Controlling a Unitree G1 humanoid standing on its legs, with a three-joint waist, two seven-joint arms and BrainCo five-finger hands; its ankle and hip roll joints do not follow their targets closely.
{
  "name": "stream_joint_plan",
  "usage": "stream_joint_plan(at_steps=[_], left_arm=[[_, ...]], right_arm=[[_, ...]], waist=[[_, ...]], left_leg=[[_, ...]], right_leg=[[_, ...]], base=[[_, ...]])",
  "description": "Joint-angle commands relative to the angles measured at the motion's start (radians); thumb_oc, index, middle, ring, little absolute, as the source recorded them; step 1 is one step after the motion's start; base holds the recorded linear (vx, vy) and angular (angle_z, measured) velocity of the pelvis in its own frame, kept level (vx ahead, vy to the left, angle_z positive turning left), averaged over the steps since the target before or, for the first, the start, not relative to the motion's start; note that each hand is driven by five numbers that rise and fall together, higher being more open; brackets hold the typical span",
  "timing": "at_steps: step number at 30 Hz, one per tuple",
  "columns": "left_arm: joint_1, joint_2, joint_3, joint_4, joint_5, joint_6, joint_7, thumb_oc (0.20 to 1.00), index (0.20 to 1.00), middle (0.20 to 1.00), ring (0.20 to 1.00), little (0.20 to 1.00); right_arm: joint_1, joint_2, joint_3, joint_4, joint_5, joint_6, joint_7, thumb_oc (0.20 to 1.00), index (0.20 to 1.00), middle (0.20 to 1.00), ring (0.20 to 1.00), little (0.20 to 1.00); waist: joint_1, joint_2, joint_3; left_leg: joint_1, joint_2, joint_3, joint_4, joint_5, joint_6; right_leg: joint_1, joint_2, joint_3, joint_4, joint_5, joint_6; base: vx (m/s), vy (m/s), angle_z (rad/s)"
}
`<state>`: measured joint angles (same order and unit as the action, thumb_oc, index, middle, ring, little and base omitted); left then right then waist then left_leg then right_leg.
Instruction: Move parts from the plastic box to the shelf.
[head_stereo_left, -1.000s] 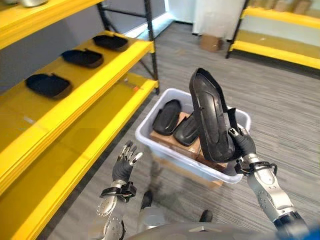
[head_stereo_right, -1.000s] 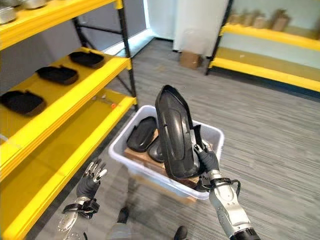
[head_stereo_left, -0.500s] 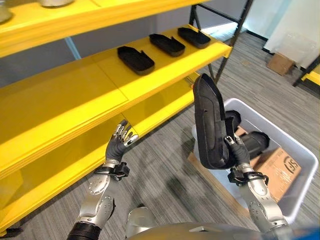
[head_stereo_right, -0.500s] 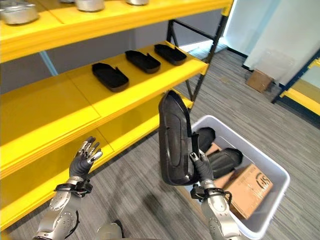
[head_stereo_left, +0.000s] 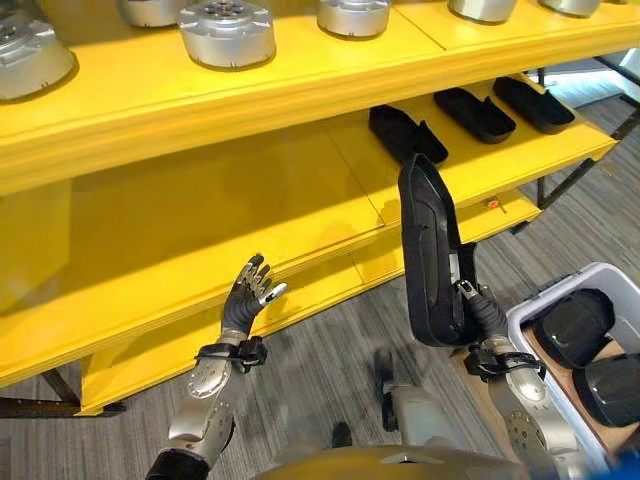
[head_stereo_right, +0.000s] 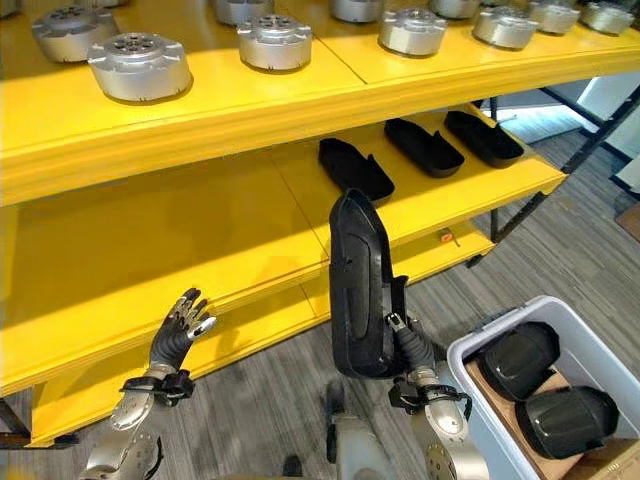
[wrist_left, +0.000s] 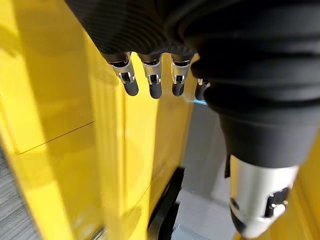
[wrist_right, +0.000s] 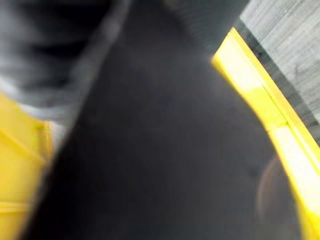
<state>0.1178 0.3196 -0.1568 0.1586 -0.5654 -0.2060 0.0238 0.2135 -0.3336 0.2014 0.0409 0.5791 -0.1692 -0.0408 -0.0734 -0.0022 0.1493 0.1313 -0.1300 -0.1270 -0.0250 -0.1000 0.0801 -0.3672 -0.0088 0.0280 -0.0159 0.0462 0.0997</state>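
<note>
- Our right hand (head_stereo_left: 484, 318) has its fingers curled round the lower end of a long black part (head_stereo_left: 430, 250), which stands upright in front of the yellow shelf (head_stereo_left: 250, 240).
- The part's top reaches up level with the middle board of the shelf, and its hollow, ribbed side faces us.
- In our right wrist view the part (wrist_right: 165, 150) is seen close up and dark, with a strip of yellow shelf beside it.
- Our left hand (head_stereo_left: 247, 297) is raised, its fingers straight and spread, holding nothing, just in front of the shelf's lower edge.
- Our left wrist view has its fingers (wrist_left: 129, 80) straight, with yellow shelf past them.
- The box sits on the floor at lower right, with two more black parts (head_stereo_right: 515, 360) lying in it on cardboard (head_stereo_right: 600, 462).
- Three black parts (head_stereo_right: 355, 168) lie in a row on the middle board, to the right.
- Silver round pieces (head_stereo_right: 140, 65) stand in a line on the top board.
</note>
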Motion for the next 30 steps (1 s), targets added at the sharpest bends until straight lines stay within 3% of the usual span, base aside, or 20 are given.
stream_joint_plan(at_steps=[1, 7, 10, 12, 15, 17, 18, 19, 20, 21, 22, 23, 25, 26, 30], left_arm=[[0.062, 0.045, 0.029, -0.128, 0.027, -0.067, -0.023, 1.000, 1.000, 1.000, 1.000, 1.000], [0.100, 0.036, 0.037, -0.141, 0.004, -0.061, -0.033, 1.000, 1.000, 1.000, 1.000, 1.000], [0.119, 0.043, 0.036, -0.147, -0.013, -0.055, -0.035, 1.000, 1.000, 1.000, 1.000, 1.000], [0.122, 0.043, 0.037, -0.150, -0.015, -0.055, -0.034, 1.000, 1.000, 1.000, 1.000, 1.000], [0.132, 0.036, 0.039, -0.151, -0.021, -0.057, -0.039, 1.000, 1.000, 1.000, 1.000, 1.000], [0.114, 0.048, 0.031, -0.156, -0.034, -0.061, -0.034, 1.000, 1.000, 1.000, 1.000, 1.000], [0.102, 0.054, 0.024, -0.156, -0.040, -0.058, -0.031, 1.000, 1.000, 1.000, 1.000, 1.000], [0.096, 0.060, 0.016, -0.159, -0.035, -0.050, -0.027, 1.000, 1.000, 1.000, 1.000, 1.000], [0.094, 0.060, 0.013, -0.162, -0.031, -0.052, -0.024, 1.000, 1.000, 1.000, 1.000, 1.000], [0.094, 0.060, 0.013, -0.162, -0.031, -0.052, -0.024, 1.000, 1.000, 1.000, 1.000, 1.000], [0.093, 0.059, 0.017, -0.157, -0.019, -0.050, -0.013, 1.000, 1.000, 1.000, 1.000, 1.000], [0.096, 0.057, 0.019, -0.154, -0.007, -0.050, -0.009, 1.000, 1.000, 1.000, 1.000, 1.000], [0.086, 0.051, 0.024, -0.149, -0.022, -0.051, -0.028, 1.000, 1.000, 1.000, 1.000, 1.000], [0.086, 0.051, 0.024, -0.149, -0.022, -0.051, -0.028, 1.000, 1.000, 1.000, 1.000, 1.000], [0.074, 0.087, 0.024, -0.160, -0.020, -0.053, -0.042, 1.000, 1.000, 1.000, 1.000, 1.000]], right_arm=[[-0.054, 0.007, -0.041, -0.039, 0.049, -0.071, 0.037, 0.200, 0.200, 0.200, 0.200, 0.200], [-0.029, -0.019, -0.069, -0.039, 0.044, -0.067, 0.041, 0.200, 0.200, 0.200, 0.200, 0.200], [-0.024, -0.036, -0.080, -0.041, 0.043, -0.069, 0.041, 0.200, 0.200, 0.200, 0.200, 0.200], [-0.023, -0.037, -0.079, -0.041, 0.044, -0.069, 0.042, 0.200, 0.200, 0.200, 0.200, 0.200], [-0.033, -0.047, -0.070, -0.030, 0.044, -0.072, 0.047, 0.200, 0.200, 0.200, 0.200, 0.200], [-0.044, -0.063, -0.073, -0.034, 0.045, -0.082, 0.042, 0.200, 0.200, 0.200, 0.200, 0.200], [-0.053, -0.067, -0.076, -0.035, 0.043, -0.088, 0.030, 0.200, 0.200, 0.200, 0.200, 0.200], [-0.050, -0.069, -0.088, -0.034, 0.036, -0.093, 0.001, 0.200, 0.200, 0.200, 0.200, 0.200], [-0.045, -0.071, -0.094, -0.037, 0.032, -0.094, -0.002, 0.200, 0.200, 0.200, 0.200, 0.200], [-0.045, -0.071, -0.094, -0.037, 0.032, -0.094, -0.002, 0.200, 0.200, 0.200, 0.200, 0.200], [-0.025, -0.070, -0.098, -0.048, 0.026, -0.092, -0.006, 0.200, 0.200, 0.200, 0.200, 0.200], [-0.018, -0.072, -0.100, -0.049, 0.019, -0.089, -0.002, 0.200, 0.200, 0.200, 0.200, 0.200], [-0.017, -0.058, -0.096, -0.048, 0.015, -0.074, 0.020, 0.200, 0.200, 0.200, 0.200, 0.200], [-0.017, -0.057, -0.096, -0.048, 0.015, -0.074, 0.020, 0.200, 0.200, 0.200, 0.200, 0.200], [-0.019, -0.038, -0.098, -0.049, 0.009, -0.070, 0.023, 0.200, 0.200, 0.200, 0.200, 0.200]], waist=[[0.015, -0.065, -0.041], [0.016, -0.060, -0.072], [0.023, -0.053, -0.081], [0.023, -0.053, -0.080], [0.034, -0.057, -0.065], [0.045, -0.071, -0.035], [0.045, -0.081, -0.025], [0.043, -0.083, -0.029], [0.041, -0.076, -0.030], [0.041, -0.076, -0.030], [0.040, -0.055, -0.033], [0.045, -0.045, -0.034], [0.046, -0.035, -0.046], [0.046, -0.036, -0.046], [0.056, -0.066, -0.051]], left_leg=[[0.000, 0.094, 0.059, -0.022, 0.002, -0.057], [0.005, 0.149, 0.031, -0.015, -0.008, -0.090], [0.002, 0.189, 0.032, -0.011, -0.002, -0.114], [-0.003, 0.193, 0.029, -0.004, -0.001, -0.119], [-0.068, 0.181, 0.024, 0.123, 0.007, -0.137], [-0.163, 0.165, 0.042, 0.246, 0.053, -0.167], [-0.196, 0.197, 0.079, 0.245, 0.070, -0.167], [-0.198, 0.349, 0.193, 0.098, 0.122, -0.170], [-0.205, 0.380, 0.207, 0.069, 0.154, -0.177], [-0.205, 0.380, 0.207, 0.068, 0.155, -0.177], [-0.218, 0.440, 0.241, 0.000, 0.239, -0.203], [-0.217, 0.443, 0.231, -0.007, 0.253, -0.208], [-0.207, 0.405, 0.231, 0.047, 0.168, -0.204], [-0.208, 0.403, 0.231, 0.049, 0.167, -0.203], [-0.219, 0.342, 0.269, 0.110, 0.115, -0.179]], right_leg=[[0.169, -0.138, -0.060, 0.060, 0.116, 0.054], [0.221, -0.117, -0.135, 0.061, 0.072, 0.033], [0.238, -0.099, -0.158, 0.064, 0.038, 0.015], [0.242, -0.095, -0.158, 0.062, 0.035, 0.011], [0.263, -0.086, -0.152, 0.046, 0.023, -0.005], [0.280, -0.107, -0.178, 0.044, 0.018, -0.014], [0.288, -0.123, -0.197, 0.042, 0.014, -0.013], [0.326, -0.156, -0.235, 0.027, -0.001, 0.011], [0.332, -0.164, -0.244, 0.030, -0.006, 0.017], [0.332, -0.164, -0.244, 0.030, -0.006, 0.017], [0.340, -0.182, -0.253, 0.040, -0.023, 0.031], [0.345, -0.193, -0.251, 0.049, -0.026, 0.039], [0.367, -0.238, -0.241, 0.056, -0.009, 0.060], [0.367, -0.240, -0.241, 0.055, -0.008, 0.062], [0.383, -0.303, -0.227, 0.059, 0.048, 0.089]], base=[[0.27, -0.231, 0.97], [0.15, -0.174, 0.48], [0.15, -0.206, 0.22], [0.07, -0.133, 0.17], [0.01, -0.068, 0.13], [-0.08, -0.010, 0.20], [0.03, 0.108, 0.99], [0.10, 0.168, 0.98], [0.13, 0.161, 1.17], [0.12, 0.245, 0.76], [0.16, 0.288, 0.72], [0.20, 0.362, 0.20], [0.18, 0.327, -0.17], [0.15, 0.272, -0.24], [0.13, 0.224, -0.12]])
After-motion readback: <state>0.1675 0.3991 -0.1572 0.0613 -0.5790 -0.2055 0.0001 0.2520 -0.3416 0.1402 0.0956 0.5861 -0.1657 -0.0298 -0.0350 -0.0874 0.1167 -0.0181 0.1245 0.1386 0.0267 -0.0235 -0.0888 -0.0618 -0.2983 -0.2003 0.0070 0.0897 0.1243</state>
